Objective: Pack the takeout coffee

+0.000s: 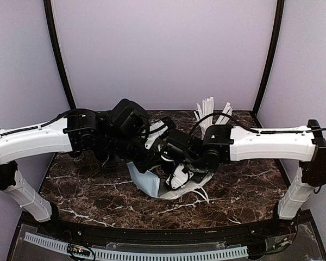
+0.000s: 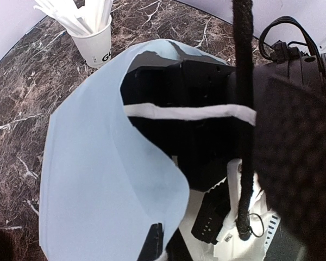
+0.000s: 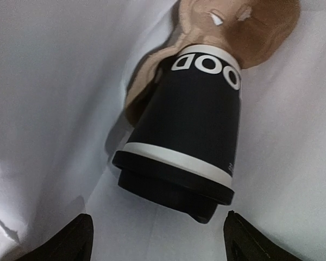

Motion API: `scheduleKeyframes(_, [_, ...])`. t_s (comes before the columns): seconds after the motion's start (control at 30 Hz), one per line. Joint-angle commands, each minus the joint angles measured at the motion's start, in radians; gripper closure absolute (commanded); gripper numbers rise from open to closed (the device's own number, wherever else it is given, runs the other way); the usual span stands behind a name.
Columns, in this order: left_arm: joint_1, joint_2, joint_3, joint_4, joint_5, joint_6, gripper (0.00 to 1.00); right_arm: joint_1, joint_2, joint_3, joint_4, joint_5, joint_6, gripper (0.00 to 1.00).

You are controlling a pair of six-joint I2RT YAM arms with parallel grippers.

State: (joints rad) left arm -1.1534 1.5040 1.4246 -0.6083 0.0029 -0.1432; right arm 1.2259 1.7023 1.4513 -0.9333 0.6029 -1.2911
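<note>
takeout coffee found tipped over inside the white bag | right end effector spread, nothing pinched | left end effector at bag edge, grip can't be told | looks basically packed, only gripping the cup and setting it upright remaining

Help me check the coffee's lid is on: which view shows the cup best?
Right wrist: the takeout coffee fills the frame, tipped, black lid on, facing the camera. Top external and left wrist show the bag, not the cup clearly.
</note>
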Motion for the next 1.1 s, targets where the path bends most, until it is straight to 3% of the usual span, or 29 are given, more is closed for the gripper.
scheduleKeyframes(0.0, [-0.052,-0.012,-0.015,0.077,0.162,0.039,1.00,-0.050,0.074,-0.054,0.178,0.021,-0.019,0.16])
scheduleKeyframes(0.23, [-0.042,-0.026,-0.058,0.106,0.175,0.036,1.00,-0.065,0.068,-0.050,0.304,-0.028,-0.026,0.20])
scheduleKeyframes(0.4, [-0.040,-0.030,-0.071,0.092,0.170,0.038,1.00,-0.057,0.037,0.017,0.217,-0.099,-0.033,0.22])
scheduleKeyframes(0.77, [-0.027,-0.054,-0.087,0.098,0.256,0.076,1.00,-0.045,0.030,-0.111,0.373,-0.113,-0.219,0.17])
scheduleKeyframes(0.9, [-0.020,-0.068,-0.097,0.102,0.275,0.074,1.00,-0.046,0.056,-0.102,0.405,-0.098,-0.275,0.27])
scheduleKeyframes(1.07, [-0.019,-0.071,-0.106,0.111,0.283,0.065,1.00,-0.032,0.066,-0.104,0.475,-0.087,-0.333,0.47])
